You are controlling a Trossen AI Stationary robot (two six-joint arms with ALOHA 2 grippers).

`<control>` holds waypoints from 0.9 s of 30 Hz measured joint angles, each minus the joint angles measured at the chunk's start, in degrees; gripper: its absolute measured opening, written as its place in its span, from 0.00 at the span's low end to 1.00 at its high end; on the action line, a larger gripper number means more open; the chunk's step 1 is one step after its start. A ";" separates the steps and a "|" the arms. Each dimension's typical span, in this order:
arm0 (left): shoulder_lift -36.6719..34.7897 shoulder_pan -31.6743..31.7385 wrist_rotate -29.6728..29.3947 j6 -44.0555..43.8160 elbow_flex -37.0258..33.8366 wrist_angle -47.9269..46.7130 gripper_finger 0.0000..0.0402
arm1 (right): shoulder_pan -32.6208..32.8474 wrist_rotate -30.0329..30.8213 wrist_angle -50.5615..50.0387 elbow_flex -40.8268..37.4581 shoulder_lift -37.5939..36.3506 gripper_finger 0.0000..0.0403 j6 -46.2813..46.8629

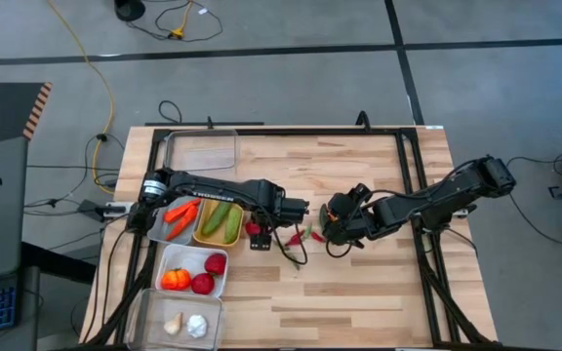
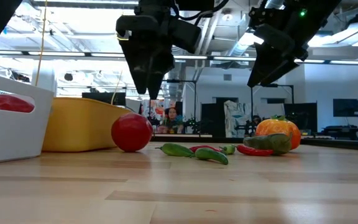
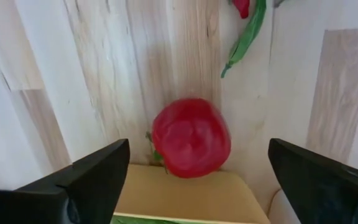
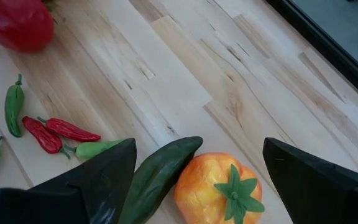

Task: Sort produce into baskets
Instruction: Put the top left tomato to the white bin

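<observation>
At the middle of the high view, the left gripper (image 1: 258, 232) hangs over a tomato (image 1: 255, 229) with its fingers spread wide and nothing between them. The tomato sits on the bare wood, touching or just beside the yellow tray (image 1: 219, 223), as the left wrist view shows (image 3: 191, 137). If this tomato is the target, a good grasp would centre the jaws on it and come straight down, keeping the finger nearest the tray clear of its rim; the round, smooth body may roll if one finger lands first.

Just right of centre, the right gripper (image 1: 336, 222) is also spread and empty, poised above a pepper (image 4: 220, 188) and a cucumber (image 4: 159, 174) lying against each other. Between the two grippers lies a loose cluster of chillies (image 1: 305, 236), red and green, close enough to be nudged.

At lower left, the white tray (image 1: 191, 270) holds tomatoes and a pepper; the yellow tray holds cucumbers, a grey tray (image 1: 158, 226) carrots, a clear tray (image 1: 180, 321) garlic. Another clear tray (image 1: 203, 148) sits upper left.
</observation>
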 joint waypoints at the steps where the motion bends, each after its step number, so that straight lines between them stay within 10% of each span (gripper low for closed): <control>1: 0.00 -0.01 0.00 -1.23 0.00 0.03 0.93 | 0.01 0.00 0.00 0.00 0.00 0.93 0.00; 27: -0.02 -1.09 -5.59 2.78 -15.45 11.28 0.86 | 0.00 0.00 -0.09 0.00 0.00 0.93 0.00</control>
